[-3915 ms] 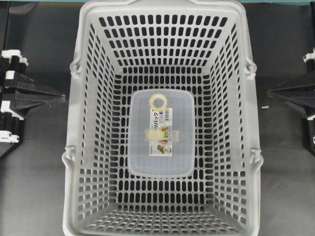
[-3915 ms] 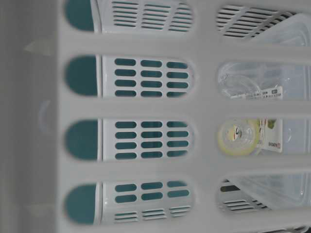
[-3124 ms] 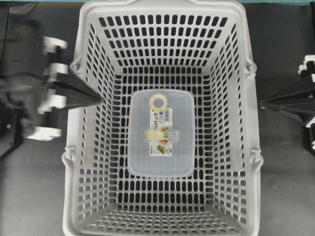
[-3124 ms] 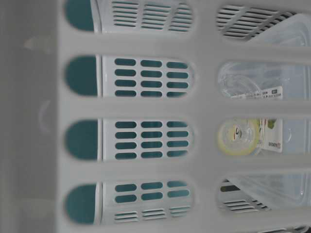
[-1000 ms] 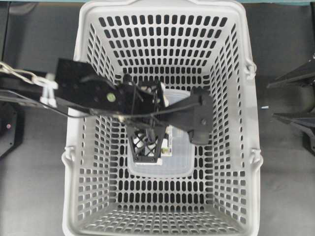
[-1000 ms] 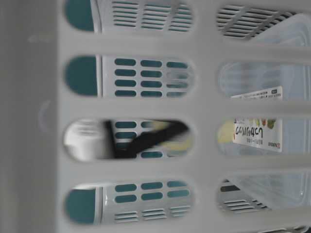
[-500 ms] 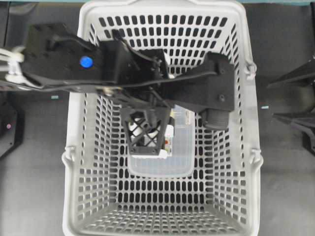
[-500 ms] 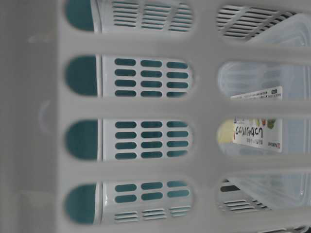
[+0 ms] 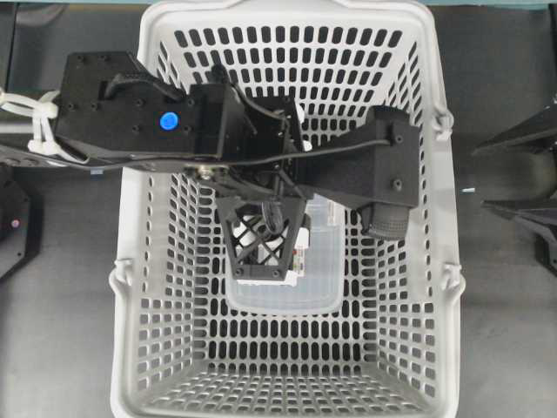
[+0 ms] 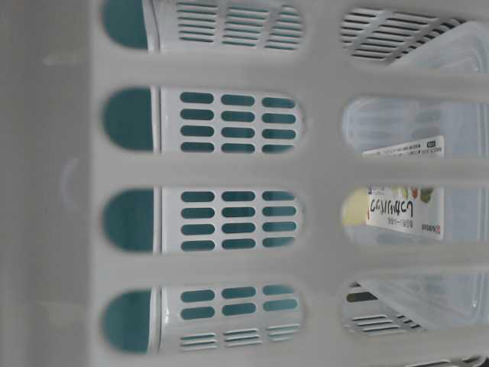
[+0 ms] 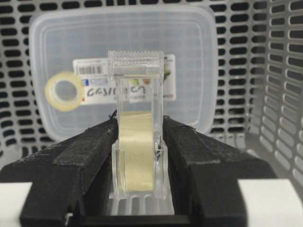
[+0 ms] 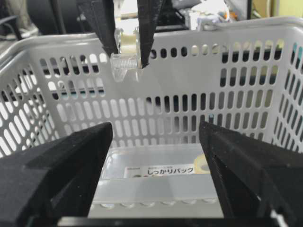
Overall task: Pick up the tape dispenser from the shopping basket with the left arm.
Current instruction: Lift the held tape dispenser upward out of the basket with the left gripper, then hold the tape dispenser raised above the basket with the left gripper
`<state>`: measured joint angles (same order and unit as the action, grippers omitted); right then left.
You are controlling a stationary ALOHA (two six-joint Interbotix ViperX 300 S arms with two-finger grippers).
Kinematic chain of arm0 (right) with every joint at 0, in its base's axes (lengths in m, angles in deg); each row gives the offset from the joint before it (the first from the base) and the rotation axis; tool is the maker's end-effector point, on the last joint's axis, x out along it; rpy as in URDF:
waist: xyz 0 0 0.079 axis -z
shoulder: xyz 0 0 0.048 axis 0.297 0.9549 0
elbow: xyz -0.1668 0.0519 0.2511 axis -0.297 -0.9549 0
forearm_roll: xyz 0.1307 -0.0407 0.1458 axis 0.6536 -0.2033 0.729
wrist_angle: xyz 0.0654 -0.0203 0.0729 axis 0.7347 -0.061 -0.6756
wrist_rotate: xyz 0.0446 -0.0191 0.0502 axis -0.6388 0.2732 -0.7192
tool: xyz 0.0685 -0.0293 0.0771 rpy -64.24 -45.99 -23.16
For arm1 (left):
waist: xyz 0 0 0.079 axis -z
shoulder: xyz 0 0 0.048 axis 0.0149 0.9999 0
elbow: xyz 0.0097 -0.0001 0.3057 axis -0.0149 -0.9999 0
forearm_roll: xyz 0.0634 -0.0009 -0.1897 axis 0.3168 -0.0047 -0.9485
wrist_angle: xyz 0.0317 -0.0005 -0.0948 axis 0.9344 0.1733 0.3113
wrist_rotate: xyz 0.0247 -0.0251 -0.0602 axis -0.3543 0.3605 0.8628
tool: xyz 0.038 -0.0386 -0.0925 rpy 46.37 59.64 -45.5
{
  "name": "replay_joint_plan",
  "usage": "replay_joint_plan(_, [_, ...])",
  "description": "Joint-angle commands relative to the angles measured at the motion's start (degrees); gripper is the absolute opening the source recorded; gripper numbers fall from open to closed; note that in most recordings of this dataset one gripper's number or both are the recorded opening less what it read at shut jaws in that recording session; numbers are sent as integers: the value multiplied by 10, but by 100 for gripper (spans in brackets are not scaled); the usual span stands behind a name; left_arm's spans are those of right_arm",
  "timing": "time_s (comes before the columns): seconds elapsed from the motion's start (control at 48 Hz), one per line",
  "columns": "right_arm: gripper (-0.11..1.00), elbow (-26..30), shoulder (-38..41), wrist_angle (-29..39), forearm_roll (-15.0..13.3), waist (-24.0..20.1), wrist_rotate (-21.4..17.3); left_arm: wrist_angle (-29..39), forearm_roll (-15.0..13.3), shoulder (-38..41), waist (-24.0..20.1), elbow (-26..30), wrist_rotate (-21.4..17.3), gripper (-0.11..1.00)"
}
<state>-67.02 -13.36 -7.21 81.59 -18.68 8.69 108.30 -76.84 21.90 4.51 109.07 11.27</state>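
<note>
Left hand [image 11: 138, 142] clenched on tape dispenser [image 11: 136, 101], risen off clear box [image 11: 189, 56] at frame centre toward shopping basket [image 9: 287, 13] rim; pick nearly done.

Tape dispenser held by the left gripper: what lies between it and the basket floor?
A clear labelled box on the basket floor, below the tape dispenser; the left wrist view shows it.

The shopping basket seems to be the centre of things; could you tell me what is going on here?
The left gripper is shut on a clear tape dispenser, holding it up at about rim height inside the shopping basket. A lidded plastic container with a loose tape ring lies on the basket floor. The right gripper is open, off to the side.
</note>
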Motion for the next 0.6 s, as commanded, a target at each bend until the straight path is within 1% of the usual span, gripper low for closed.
replay_joint_plan(0.0, [71, 11, 4, -4, 0, -1, -2, -2, 3, -10, 3, 5, -1, 30])
replay_joint_plan(0.583, [71, 11, 4, -4, 0, -1, -2, -2, 2, -10, 4, 1, -1, 30])
